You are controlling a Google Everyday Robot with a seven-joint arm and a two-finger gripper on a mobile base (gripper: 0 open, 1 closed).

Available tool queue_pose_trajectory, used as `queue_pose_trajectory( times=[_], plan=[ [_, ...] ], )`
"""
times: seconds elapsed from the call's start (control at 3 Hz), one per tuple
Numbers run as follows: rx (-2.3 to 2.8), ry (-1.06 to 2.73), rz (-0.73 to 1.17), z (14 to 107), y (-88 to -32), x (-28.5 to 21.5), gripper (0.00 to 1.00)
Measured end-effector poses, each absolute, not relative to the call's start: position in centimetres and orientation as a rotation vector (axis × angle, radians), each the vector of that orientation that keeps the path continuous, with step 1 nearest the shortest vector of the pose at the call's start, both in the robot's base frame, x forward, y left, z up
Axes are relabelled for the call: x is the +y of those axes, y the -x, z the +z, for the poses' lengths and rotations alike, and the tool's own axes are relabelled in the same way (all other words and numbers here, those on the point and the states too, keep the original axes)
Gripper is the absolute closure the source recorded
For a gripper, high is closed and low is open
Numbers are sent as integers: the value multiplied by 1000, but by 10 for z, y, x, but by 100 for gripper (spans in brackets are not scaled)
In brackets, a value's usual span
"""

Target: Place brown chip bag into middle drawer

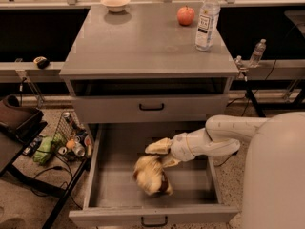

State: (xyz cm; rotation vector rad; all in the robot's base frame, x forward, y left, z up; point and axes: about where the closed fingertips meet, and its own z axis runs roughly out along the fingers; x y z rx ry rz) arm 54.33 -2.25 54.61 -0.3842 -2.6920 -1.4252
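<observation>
Inside the drawer, mid-floor | bag lies blurred, just below gripper | jaws spread, grasping nothing | step: release | advice: gripper should rise straight up, clear of bag and drawer front, without snagging foil.

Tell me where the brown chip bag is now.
In the camera view, the brown chip bag is inside the open middle drawer, near its centre, just below the gripper reaching in from the right.

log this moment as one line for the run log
phase: place | gripper: over middle drawer, jaws open | brown chip bag: inside drawer, just below gripper | drawer: pulled out
</observation>
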Motion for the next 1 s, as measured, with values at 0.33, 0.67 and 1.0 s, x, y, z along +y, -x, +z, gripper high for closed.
queue_pose_trajectory(
  times=[0.33,0.67,1.0],
  plan=[
    [-2692,384,-1425,546,-543,-22,0],
    [-2692,384,-1425,546,-543,-22,0],
    [-2736,303,-1403,571,-534,-13,0]
  ],
)
